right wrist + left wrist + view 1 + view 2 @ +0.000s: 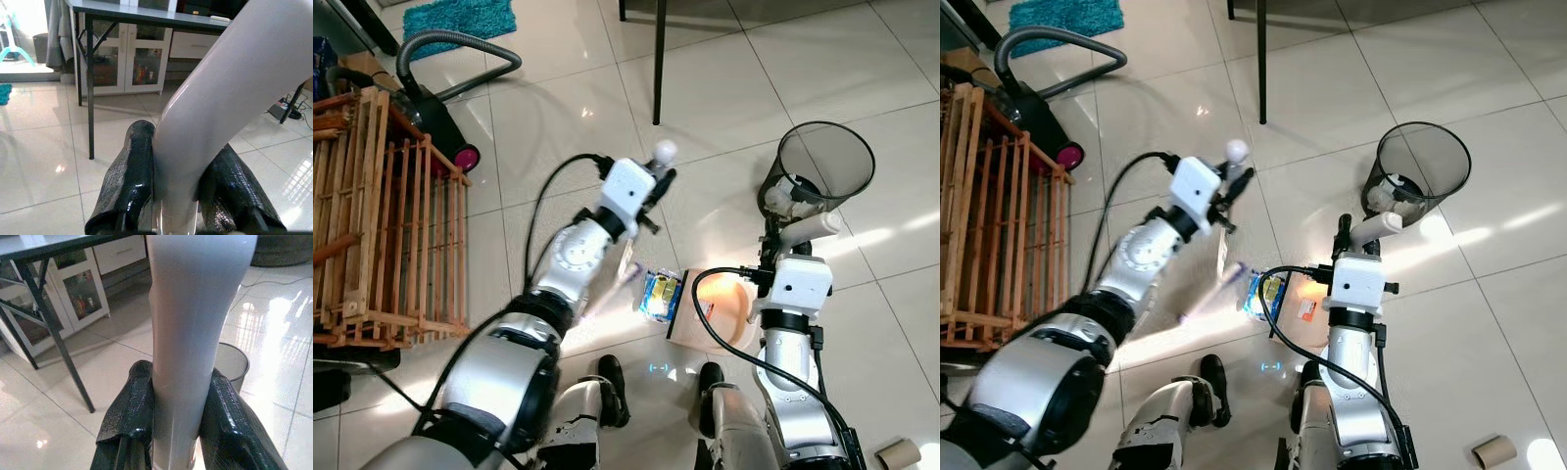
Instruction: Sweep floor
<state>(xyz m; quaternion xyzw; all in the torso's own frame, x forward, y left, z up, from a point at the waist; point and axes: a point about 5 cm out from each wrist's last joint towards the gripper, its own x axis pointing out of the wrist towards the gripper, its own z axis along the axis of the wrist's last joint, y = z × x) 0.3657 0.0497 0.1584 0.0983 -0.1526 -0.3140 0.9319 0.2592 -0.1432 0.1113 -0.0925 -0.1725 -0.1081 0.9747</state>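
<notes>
My left gripper [658,183] is shut on the white broom handle [663,151], whose lilac brush end [1224,284] reaches down to the tiles in front of me. In the left wrist view both black fingers [129,418] clamp the handle [195,333]. My right gripper [771,238] is shut on the white dustpan handle [811,227]; the wrist view shows it [220,98] pinched between the fingers [128,182]. The beige dustpan [720,308] lies flat on the floor by my feet. A blue and yellow packet [659,295] lies at its left edge, between brush and pan.
A black mesh bin [824,162] with some paper inside stands just beyond the dustpan. A wooden slatted rack [391,225] and a vacuum cleaner [435,113] stand at the left. A black table leg [658,59] rises ahead. A cardboard roll [899,452] lies at the lower right.
</notes>
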